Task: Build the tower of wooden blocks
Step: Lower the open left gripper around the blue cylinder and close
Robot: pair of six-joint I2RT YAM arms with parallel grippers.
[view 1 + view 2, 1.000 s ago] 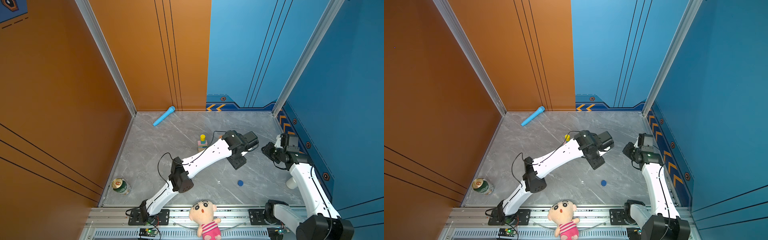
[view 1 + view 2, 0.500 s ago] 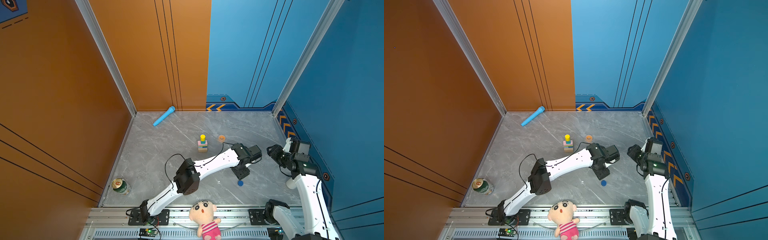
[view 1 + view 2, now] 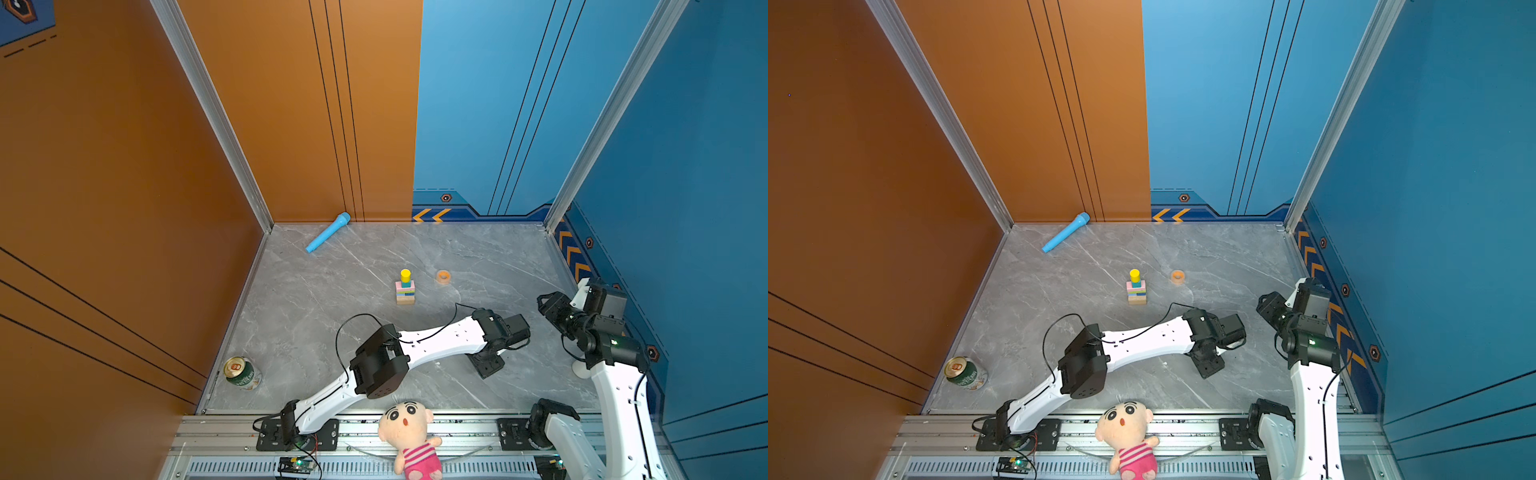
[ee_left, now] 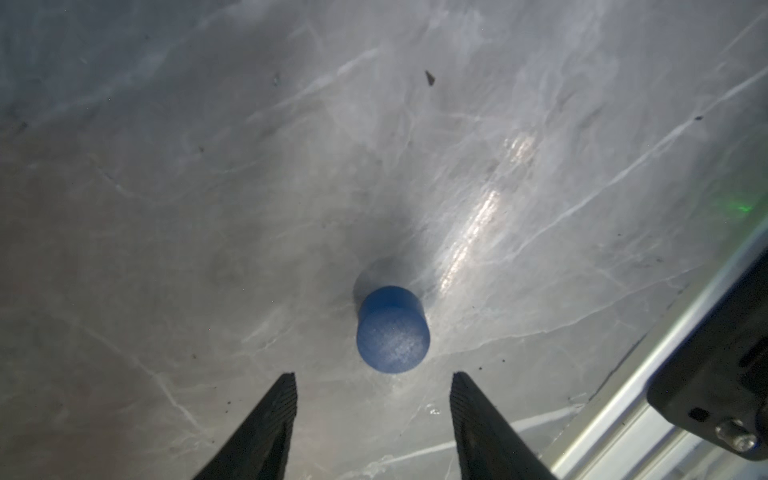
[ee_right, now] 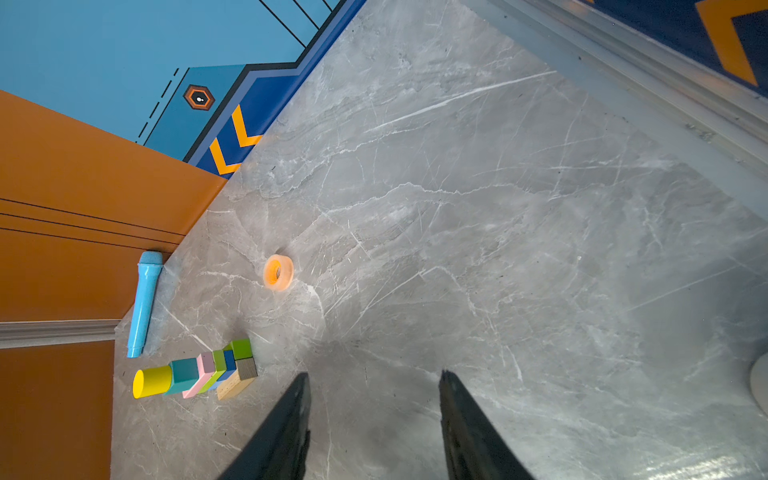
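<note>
I am holding the left claw [image 4: 372,375] low over the bench [image 4: 166,208], jaws standing wide and empty. The dark blue cylinder [image 4: 392,332] is standing upright just ahead of the tips, not yet between them. In both top views the arm is hiding it. I am judging it to be the next piece for the wood block tower [image 3: 405,289], which is standing mid-bench with the yellow cylinder [image 3: 405,275] capping it.

I am keeping the right claw [image 5: 374,373] parted, gripping nothing, off by the right wall, leaving the lane to the tower free. The front rail [image 4: 665,353] is running near the cylinder, so room is looking tight there. The orange tape ring [image 3: 443,276] is sitting near the tower, apart from it.
</note>
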